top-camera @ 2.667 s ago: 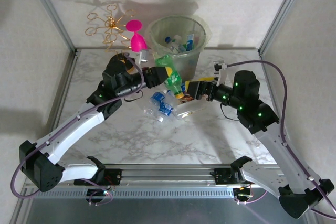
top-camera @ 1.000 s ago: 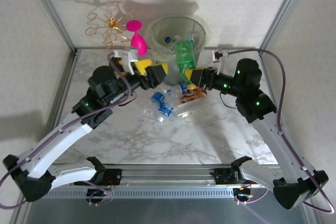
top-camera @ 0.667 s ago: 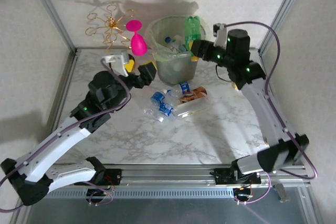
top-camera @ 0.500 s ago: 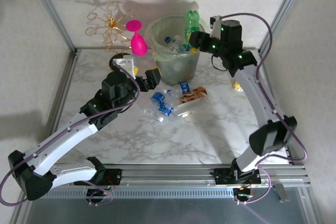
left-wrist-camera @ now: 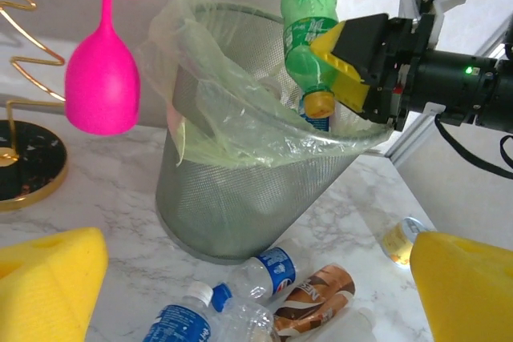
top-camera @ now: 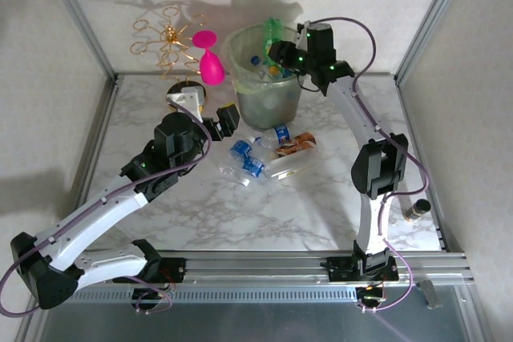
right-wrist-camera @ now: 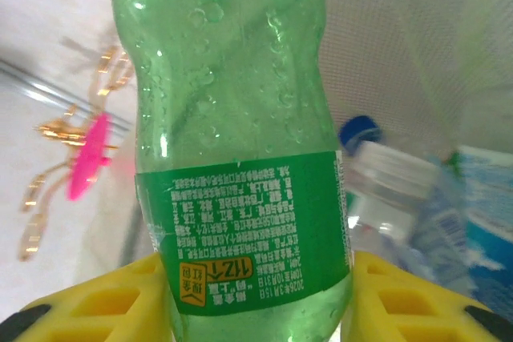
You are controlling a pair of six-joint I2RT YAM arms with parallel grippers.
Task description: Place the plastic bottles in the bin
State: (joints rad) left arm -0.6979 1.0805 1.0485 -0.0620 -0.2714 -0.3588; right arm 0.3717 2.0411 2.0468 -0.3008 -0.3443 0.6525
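My right gripper [top-camera: 278, 52] is shut on a green plastic bottle [top-camera: 272, 32], held cap down over the bin [top-camera: 245, 102]. The left wrist view shows that bottle [left-wrist-camera: 309, 26] above the bin's rim [left-wrist-camera: 240, 142], its orange cap low. In the right wrist view the yellow fingers [right-wrist-camera: 96, 302] clamp the green bottle [right-wrist-camera: 232, 118], with more bottles [right-wrist-camera: 401, 190] lying inside the bin. Several bottles lie on the table in front of the bin: blue-labelled ones [top-camera: 247, 159] [left-wrist-camera: 276, 270] and a brown-labelled one [top-camera: 297, 144] [left-wrist-camera: 321, 290]. My left gripper [top-camera: 210, 110] [left-wrist-camera: 256, 286] stands open just left of them, holding nothing.
A pink goblet [top-camera: 208, 58] [left-wrist-camera: 103, 78] hangs on a gold wire stand [top-camera: 164, 42] left of the bin. A small yellowish can [left-wrist-camera: 398, 239] stands right of the bin. A small brown item [top-camera: 414, 211] sits near the table's right edge. Metal frame posts flank the table.
The right arm has taken the green bottle from the left gripper, moved it over the bin and swung left. The left gripper has drawn back slightly, now open.
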